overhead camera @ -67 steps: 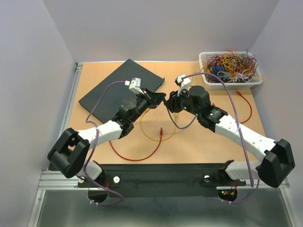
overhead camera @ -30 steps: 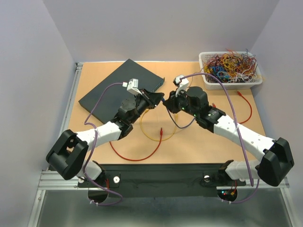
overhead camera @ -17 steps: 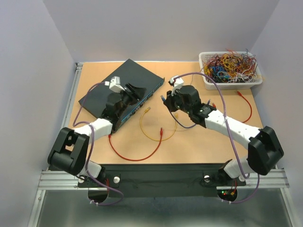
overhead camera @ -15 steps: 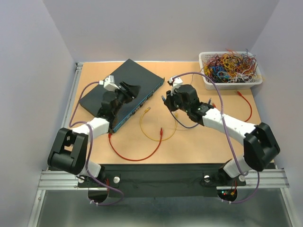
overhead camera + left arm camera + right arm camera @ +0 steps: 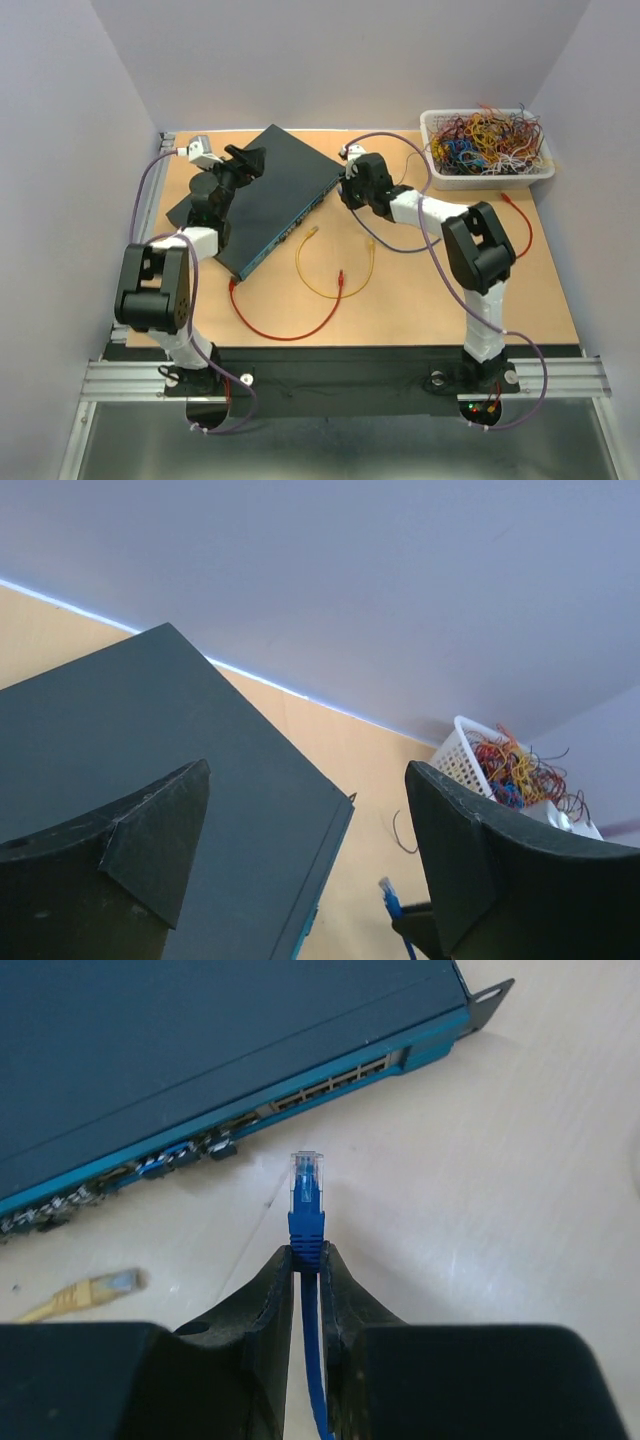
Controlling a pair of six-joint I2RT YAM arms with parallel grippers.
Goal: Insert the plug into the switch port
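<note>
The switch [image 5: 270, 200] is a flat dark teal box lying at an angle at the back left of the table. Its row of ports [image 5: 330, 1080] runs along the narrow front face [image 5: 300, 222]. My right gripper [image 5: 305, 1252] is shut on the blue plug [image 5: 306, 1195], which points at the ports with a short gap left before the face. In the top view that gripper [image 5: 344, 198] sits by the switch's right corner. My left gripper [image 5: 248, 160] hovers open over the switch's back left part [image 5: 150, 770], with nothing between its fingers [image 5: 150, 840].
A yellow cable [image 5: 335, 270] and a red cable [image 5: 290, 325] lie looped in front of the switch; the yellow plug [image 5: 100, 1288] lies near the ports. A white basket [image 5: 487, 150] of coloured wires stands back right, another red cable [image 5: 520, 225] below it.
My left gripper opened and swung away to the back left, above the switch. My right arm carried the blue plug down towards the switch's right front corner.
</note>
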